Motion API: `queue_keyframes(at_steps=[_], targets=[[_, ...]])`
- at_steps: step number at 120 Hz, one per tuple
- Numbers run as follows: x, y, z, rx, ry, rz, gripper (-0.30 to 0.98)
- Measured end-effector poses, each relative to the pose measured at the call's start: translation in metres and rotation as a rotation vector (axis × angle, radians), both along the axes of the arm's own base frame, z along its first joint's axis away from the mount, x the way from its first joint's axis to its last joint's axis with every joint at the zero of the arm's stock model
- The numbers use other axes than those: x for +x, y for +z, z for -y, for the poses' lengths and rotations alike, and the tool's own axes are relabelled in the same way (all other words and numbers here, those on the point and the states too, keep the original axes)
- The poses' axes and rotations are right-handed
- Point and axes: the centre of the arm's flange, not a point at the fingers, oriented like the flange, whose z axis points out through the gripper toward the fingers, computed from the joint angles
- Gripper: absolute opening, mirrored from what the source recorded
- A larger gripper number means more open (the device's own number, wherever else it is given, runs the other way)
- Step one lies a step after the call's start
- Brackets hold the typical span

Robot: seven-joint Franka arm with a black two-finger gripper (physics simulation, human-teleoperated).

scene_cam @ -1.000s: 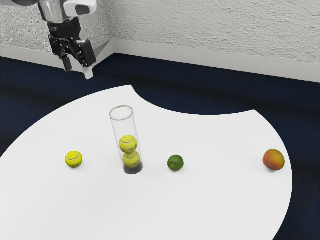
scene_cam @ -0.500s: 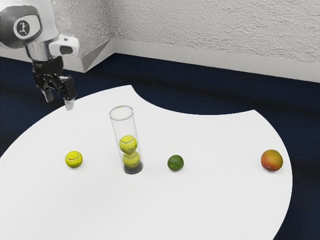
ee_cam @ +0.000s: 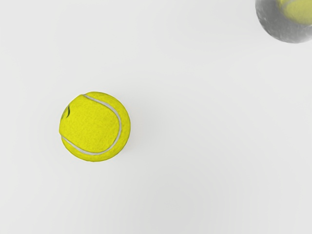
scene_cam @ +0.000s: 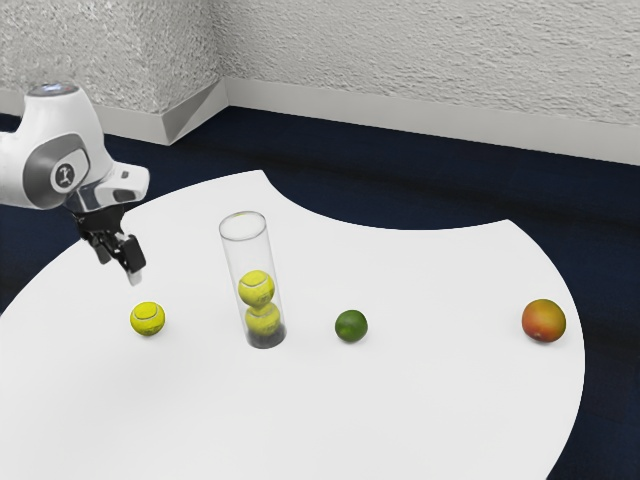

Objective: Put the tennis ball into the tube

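While claw (scene_cam: 119, 268) hovers, tennis ball (ee_cam: 93, 127) bears dark mark (ee_cam: 68, 112), illegible.

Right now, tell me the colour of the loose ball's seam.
Pale grey: the seam on the loose ball shows best in the wrist view.

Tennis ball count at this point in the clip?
3: one loose ball on the table; two in the clear tube, upper ball atop lower ball.

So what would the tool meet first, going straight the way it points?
Probably the tabletop close beside the loose tennis ball, though depth is unclear; the tool might clip the ball first.
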Motion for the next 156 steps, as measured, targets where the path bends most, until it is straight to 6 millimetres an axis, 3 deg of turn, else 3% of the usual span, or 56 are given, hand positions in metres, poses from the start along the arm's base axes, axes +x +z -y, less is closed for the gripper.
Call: queue_keyframes(at_steps=[32,47,93,142,156], targets=[[0.03,-0.073,-0.035,-0.005,-0.023,-0.066,0.69],[0.043,-0.099,-0.029,-0.005,-0.065,-0.07,0.69],[0.064,-0.131,-0.049,0.003,-0.132,-0.037,0.69],[0.059,-0.177,-0.058,-0.057,-0.132,-0.089,0.69],[0.059,-0.182,-0.06,-0.067,-0.128,-0.089,0.69]])
